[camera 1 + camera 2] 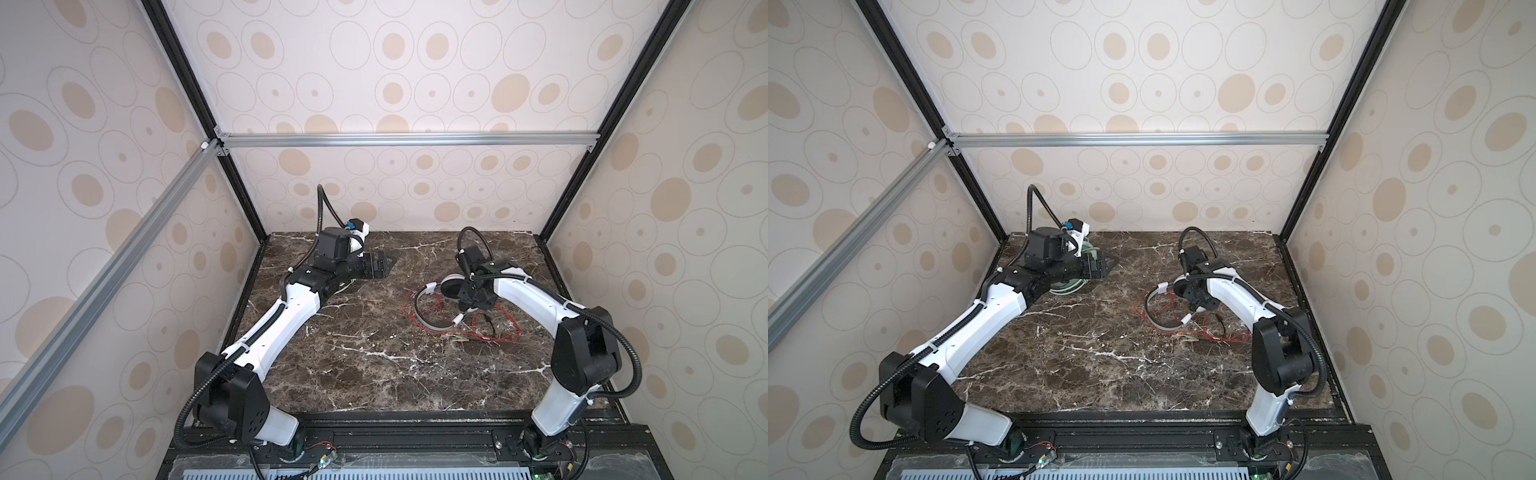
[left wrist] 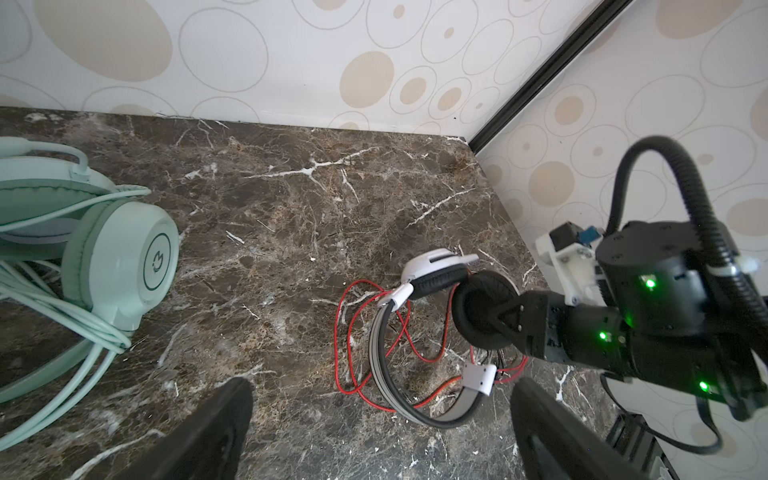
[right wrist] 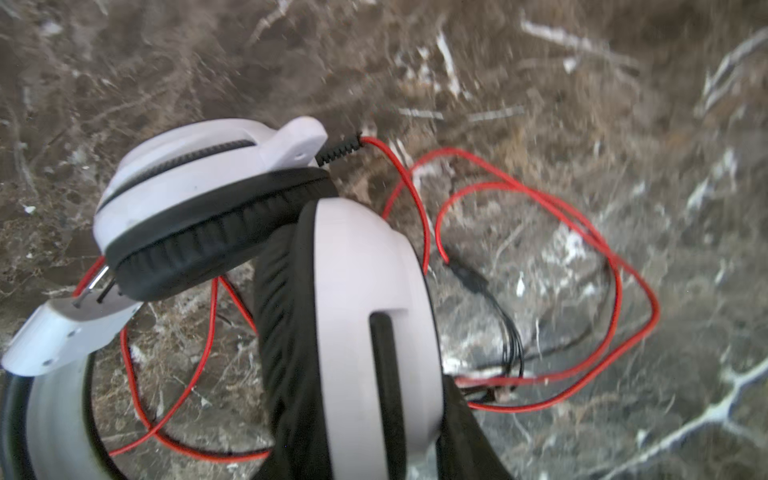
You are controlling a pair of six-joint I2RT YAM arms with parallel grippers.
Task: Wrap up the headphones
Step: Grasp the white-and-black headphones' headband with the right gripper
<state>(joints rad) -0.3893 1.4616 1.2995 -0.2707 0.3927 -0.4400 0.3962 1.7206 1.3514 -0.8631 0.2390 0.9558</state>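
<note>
The white-and-black headphones (image 1: 419, 320) lie on the right of the marble table (image 1: 374, 365), their thin red cable (image 1: 500, 332) loose in loops around them. My right gripper (image 3: 365, 436) is shut on one white ear cup (image 3: 365, 291) of this headset and holds it tilted on edge; the other ear cup (image 3: 199, 183) leans against it. From the left wrist view the same grip (image 2: 511, 320) shows. The mint-green headphones (image 2: 137, 266) sit at the back left with pale green cable (image 2: 62, 316) round them. My left gripper (image 2: 380, 395) hangs open beside them, holding nothing.
Patterned walls and black frame posts (image 1: 249, 216) close the table on three sides. The red cable ends in a dark splitter and plugs (image 3: 498, 332) on the marble near the right arm. Bare marble lies between the two headsets (image 1: 1121, 316).
</note>
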